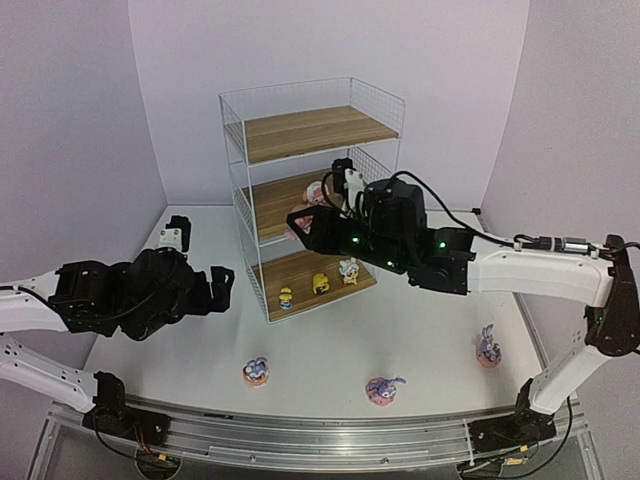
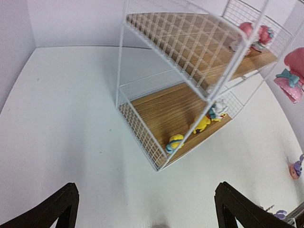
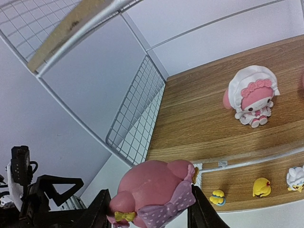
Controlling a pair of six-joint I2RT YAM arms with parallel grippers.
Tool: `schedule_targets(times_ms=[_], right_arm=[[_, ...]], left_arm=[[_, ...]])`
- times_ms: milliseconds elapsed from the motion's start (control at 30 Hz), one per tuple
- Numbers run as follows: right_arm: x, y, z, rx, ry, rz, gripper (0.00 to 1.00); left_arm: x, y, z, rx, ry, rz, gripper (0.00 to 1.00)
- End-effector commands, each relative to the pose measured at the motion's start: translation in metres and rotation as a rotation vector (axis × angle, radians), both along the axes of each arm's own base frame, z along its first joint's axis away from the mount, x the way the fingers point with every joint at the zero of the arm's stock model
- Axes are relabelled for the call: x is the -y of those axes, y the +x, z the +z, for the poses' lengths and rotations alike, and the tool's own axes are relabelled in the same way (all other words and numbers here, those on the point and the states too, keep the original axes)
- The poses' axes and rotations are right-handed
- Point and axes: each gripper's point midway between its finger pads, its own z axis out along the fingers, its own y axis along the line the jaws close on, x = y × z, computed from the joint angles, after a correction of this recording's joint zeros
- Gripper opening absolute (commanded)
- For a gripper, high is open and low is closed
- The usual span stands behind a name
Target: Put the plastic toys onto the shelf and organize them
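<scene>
Clearly the right gripper (image 3: 152, 211) is clamped on a pink toy (image 3: 154, 187) with a purple bow, hanging just off the front edge of the shelf's (image 1: 320, 130) middle board. From it, another pink-white toy (image 3: 251, 97) stands on that board at 1 o'clock. Three yellow-white toys (image 1: 321, 283) sit on the bottom board. The left gripper (image 1: 222, 288), jaws wide apart and empty, hovers at the shelf's 8 o'clock. Three purple bunnies (image 1: 383, 388) stand on the table (image 1: 420, 320) toward 6 o'clock.
</scene>
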Motion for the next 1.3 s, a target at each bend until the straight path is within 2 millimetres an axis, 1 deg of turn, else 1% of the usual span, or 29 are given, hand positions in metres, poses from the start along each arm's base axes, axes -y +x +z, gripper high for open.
schedule_targets(times_ms=[0,100,167,400,667,1000,1267], right_arm=[[-0.018,0.012,0.021,0.086,-0.002,-0.031,0.02],[-0.027,0.019,0.017,0.112,-0.032,-0.063,0.02],[-0.03,0.024,0.019,0.134,-0.047,-0.089,0.02],[-0.04,0.034,0.015,0.179,-0.094,-0.139,0.02],[-0.043,0.044,0.014,0.216,-0.133,-0.204,0.01],[-0.051,0.052,0.01,0.232,-0.153,-0.224,0.01],[-0.054,0.056,0.008,0.245,-0.169,-0.244,0.02]], left_arm=[[-0.044,-0.004,-0.007,-0.053,-0.027,0.213,1.0],[-0.044,-0.006,-0.011,-0.064,-0.045,0.203,0.99],[-0.044,-0.007,-0.012,-0.064,-0.052,0.188,1.0],[-0.047,-0.009,-0.008,-0.052,-0.095,0.171,1.0],[-0.046,-0.01,-0.008,-0.052,-0.106,0.158,1.0],[-0.045,-0.01,-0.008,-0.052,-0.102,0.152,1.0],[-0.046,-0.01,-0.005,-0.046,-0.114,0.147,1.0]])
